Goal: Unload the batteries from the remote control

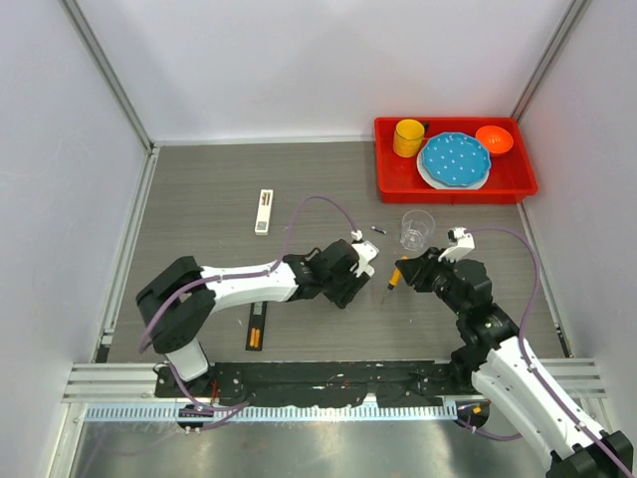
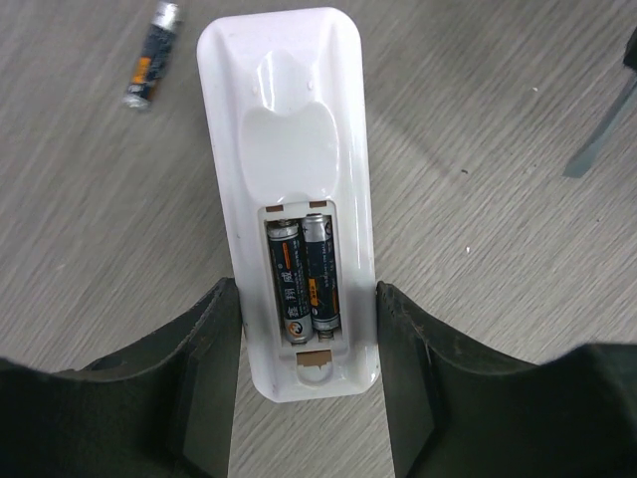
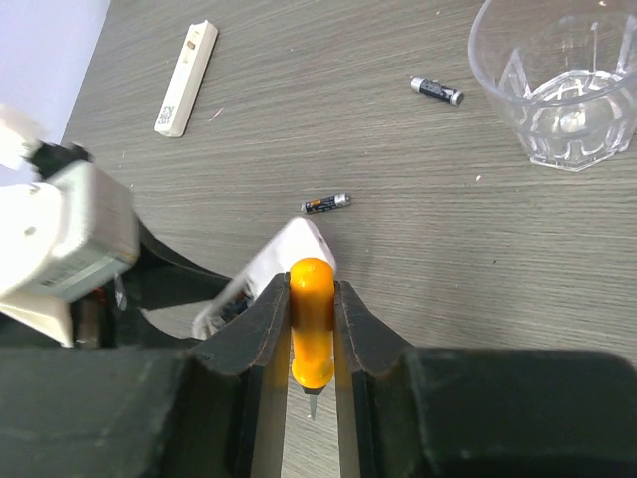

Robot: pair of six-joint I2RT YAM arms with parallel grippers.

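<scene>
The white remote control (image 2: 299, 149) lies back-up with its battery bay uncovered, and two dark batteries (image 2: 302, 279) sit side by side in the bay. My left gripper (image 2: 309, 299) is shut on the remote's near end, a finger pressed against each long side. My right gripper (image 3: 312, 287) is shut on the orange handle of a screwdriver (image 3: 312, 329), just right of the remote (image 3: 294, 249). Two loose batteries (image 3: 326, 203) (image 3: 437, 90) lie on the table beyond it. From above, the left gripper (image 1: 360, 257) and right gripper (image 1: 406, 271) face each other mid-table.
A clear plastic cup (image 1: 417, 229) stands just behind the right gripper. A second white remote (image 1: 264, 211) lies far left. A dark slim object with an orange part (image 1: 257, 327) lies near the front edge. A red tray (image 1: 398, 179) at back right holds a yellow cup, blue plate and orange bowl.
</scene>
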